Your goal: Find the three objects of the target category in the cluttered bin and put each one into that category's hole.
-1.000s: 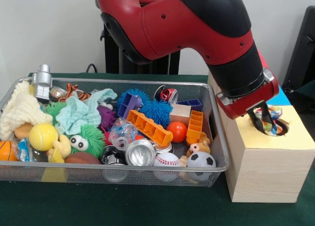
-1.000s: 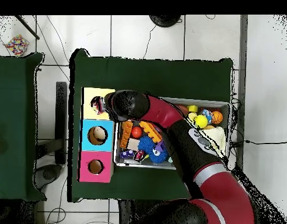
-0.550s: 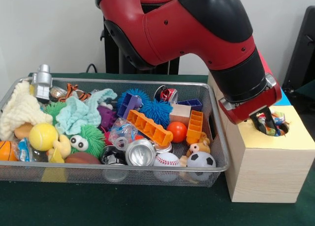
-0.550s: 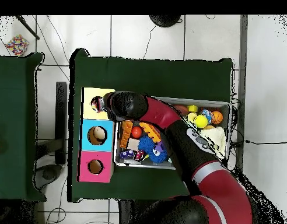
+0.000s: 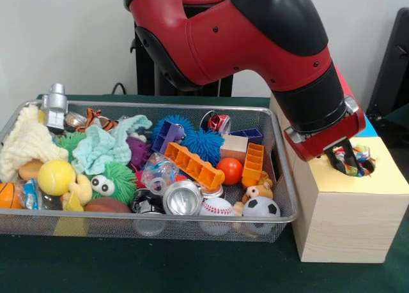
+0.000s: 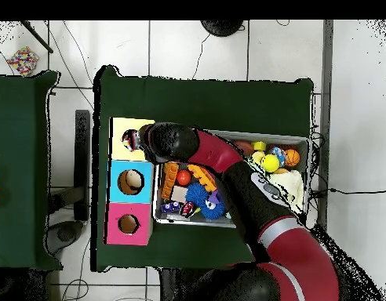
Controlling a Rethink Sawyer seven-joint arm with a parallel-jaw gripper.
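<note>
Front view: the gripper (image 5: 346,160) is right at the hole (image 5: 360,167) in the yellow top of the wooden box (image 5: 342,226). A crinkly bundle (image 5: 353,156) of many colours sits at the hole, touching the black fingers (image 5: 339,156). It looks like a scrunched wrapper or a soft bit of cloth, with blue, red, green and yellow on it. I cannot tell if the fingers are pinching it or have let go.

My guess is that this is the drop step: one thing from the bin goes into its hole. The bundle seems partly in the hole and partly poking out. Next, the fingers need to be open, and the arm should lift straight up so it does not pull the bundle back out. Then it can go back to the wire bin (image 5: 284,197) for another one.

The bin sits just beside the box, on the side away from the hole. It is full of toys, like a yellow ball (image 5: 56,177), a soda can (image 5: 182,198) and an orange block (image 5: 193,165).

From above, the arm's end (image 6: 169,142) covers the edge of the yellow square (image 6: 129,125). The blue square (image 6: 130,182) and pink square (image 6: 128,224) next to it each have an open hole.
</note>
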